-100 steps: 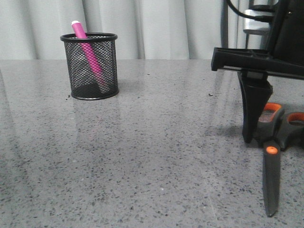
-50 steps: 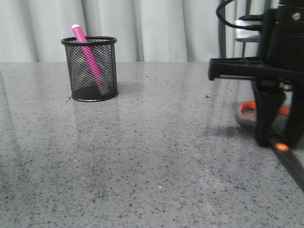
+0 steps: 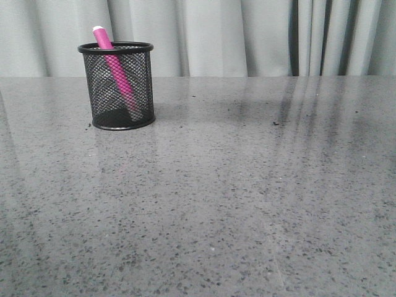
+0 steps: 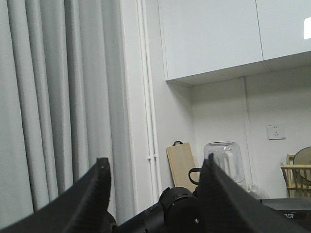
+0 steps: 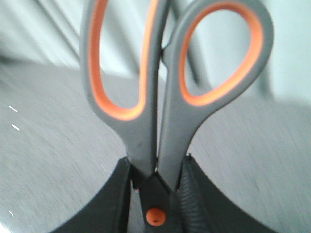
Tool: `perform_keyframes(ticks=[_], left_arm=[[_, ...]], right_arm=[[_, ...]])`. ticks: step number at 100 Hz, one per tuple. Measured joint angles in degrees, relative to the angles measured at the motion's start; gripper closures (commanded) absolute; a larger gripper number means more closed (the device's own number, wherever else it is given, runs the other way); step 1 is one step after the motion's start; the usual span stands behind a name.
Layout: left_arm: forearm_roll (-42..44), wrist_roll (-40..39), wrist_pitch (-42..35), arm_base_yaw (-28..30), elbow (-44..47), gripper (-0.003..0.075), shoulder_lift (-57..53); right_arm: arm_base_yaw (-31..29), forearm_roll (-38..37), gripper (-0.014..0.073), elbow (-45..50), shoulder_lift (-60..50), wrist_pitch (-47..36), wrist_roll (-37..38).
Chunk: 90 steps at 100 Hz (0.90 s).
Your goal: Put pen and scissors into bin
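The black mesh bin (image 3: 117, 86) stands at the far left of the table in the front view, with the magenta pen (image 3: 116, 68) leaning inside it, white cap above the rim. In the right wrist view my right gripper (image 5: 156, 167) is shut on the scissors (image 5: 170, 97), clamped just above the orange pivot dot, with the grey and orange handle loops sticking out past the fingers. Neither the right gripper nor the scissors show in the front view. My left gripper (image 4: 154, 165) stands open with nothing between its fingers, pointing at the room, away from the table.
Grey speckled tabletop (image 3: 210, 198) with pale curtains (image 3: 247, 37) behind it. The left wrist view shows curtains, a white wall, a wooden board (image 4: 181, 165) and a clear jar (image 4: 223, 158).
The right gripper and the scissors, at the table's right before, have left the front view. The scissors are off the table, held in the right gripper. Bin and pen unchanged.
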Motion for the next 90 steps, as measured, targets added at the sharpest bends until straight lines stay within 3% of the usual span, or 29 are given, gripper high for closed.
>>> perform_keyframes(ticks=[21,50,69,79,90], left_arm=[[2.2,0.0,-0.3,0.0,0.0,0.0354,-0.8],[5.2,-0.1,-0.5,0.0,0.0,0.0354,-4.8],[10.4,-4.2,-0.3,0.0,0.0,0.0354,-6.0],[12.8,-6.4,-0.3,0.0,0.0,0.0354,-6.0],[13.4,-7.0,-0.3,0.0,0.0,0.0354,-6.0]], right_arm=[[1.9,0.0,0.0664,-0.9,7.5,-13.2,-4.8],[1.9,0.0,0.0664,-0.8,19.0,-14.0,-5.1],[1.9,0.0,0.0654,-0.3,21.9,-15.1,-5.1],[1.9,0.0,0.0561,-0.3,22.2,-13.7,-5.1],[1.9,0.0,0.0337,-0.3,22.3,-11.8,-5.2]])
